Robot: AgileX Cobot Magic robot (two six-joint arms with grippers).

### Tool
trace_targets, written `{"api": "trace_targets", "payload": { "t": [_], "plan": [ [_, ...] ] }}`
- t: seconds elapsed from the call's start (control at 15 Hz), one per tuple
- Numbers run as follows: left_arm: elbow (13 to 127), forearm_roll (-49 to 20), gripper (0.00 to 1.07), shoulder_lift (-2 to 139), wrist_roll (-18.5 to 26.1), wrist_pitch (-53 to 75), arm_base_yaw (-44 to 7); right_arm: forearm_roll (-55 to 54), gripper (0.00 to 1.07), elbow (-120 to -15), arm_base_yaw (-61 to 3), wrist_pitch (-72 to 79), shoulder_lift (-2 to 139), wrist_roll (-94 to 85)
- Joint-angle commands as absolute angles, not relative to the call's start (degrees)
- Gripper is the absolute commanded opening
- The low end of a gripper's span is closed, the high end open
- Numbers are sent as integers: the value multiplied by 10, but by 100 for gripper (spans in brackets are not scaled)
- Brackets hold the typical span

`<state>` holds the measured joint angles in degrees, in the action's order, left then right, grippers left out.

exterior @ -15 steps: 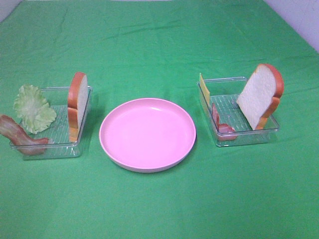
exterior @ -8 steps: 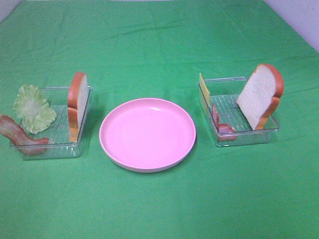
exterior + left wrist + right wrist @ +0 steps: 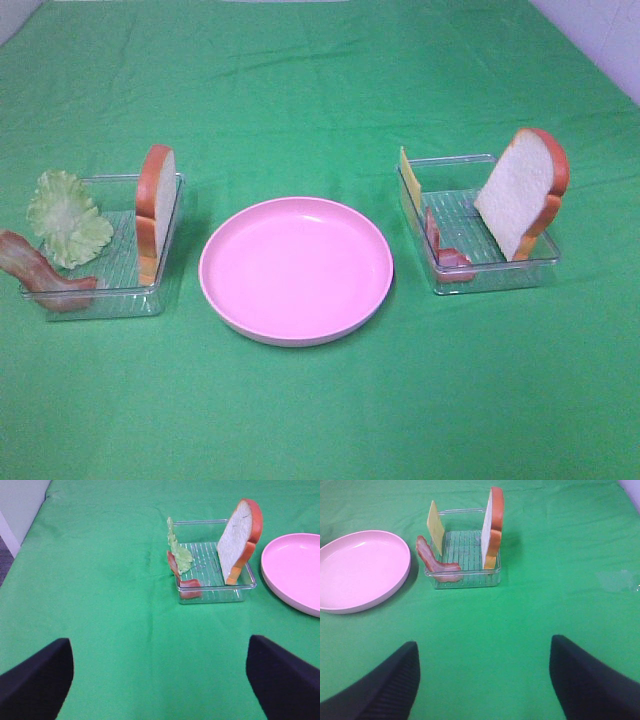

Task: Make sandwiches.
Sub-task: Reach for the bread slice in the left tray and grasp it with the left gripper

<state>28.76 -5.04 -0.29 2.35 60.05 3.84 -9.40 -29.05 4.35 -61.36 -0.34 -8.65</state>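
No sandwich is stacked; the parts stand in two clear trays. The left tray [image 3: 160,290] holds a bread slice [image 3: 155,205] on edge, a lettuce leaf [image 3: 68,218] and a bacon strip [image 3: 35,270]. In the right tray [image 3: 545,262] a second bread slice [image 3: 522,190] leans beside a yellow cheese slice [image 3: 408,172] and bacon [image 3: 445,250]. My left gripper [image 3: 160,675] is open, well short of the lettuce [image 3: 179,555] and bread [image 3: 240,540]. The open right gripper [image 3: 482,680] hangs short of its tray [image 3: 465,580]. Neither arm shows in the exterior high view.
A pink round plate [image 3: 230,300] sits empty between the trays, also seen in the wrist views as plate [image 3: 280,580] and plate [image 3: 395,587]. Green cloth [image 3: 320,90] covers the table. A pale wall edge shows at the far right corner.
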Motion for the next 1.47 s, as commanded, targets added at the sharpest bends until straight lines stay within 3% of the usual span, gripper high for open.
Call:
{"api": "trace_targets", "payload": {
  "t": [0.07, 0.53, 0.8, 1.13, 1.47],
  "plan": [
    [287, -49, 88, -14, 20, 595, 37, -95, 69, -290, 48, -610, -12, -90],
    [333, -56, 86, 28, 16, 589, 37, -95, 69, -290, 48, -610, -12, -90],
    [428, -77, 86, 215, 17, 585, 37, -95, 69, -290, 48, -610, -12, -90],
    [576, -170, 85, 540, 21, 633, 37, -95, 69, -290, 48, -610, -12, -90],
    [674, -180, 85, 737, 18, 652, 31, -95, 69, -290, 48, -610, -12, -90]
  ]
}}
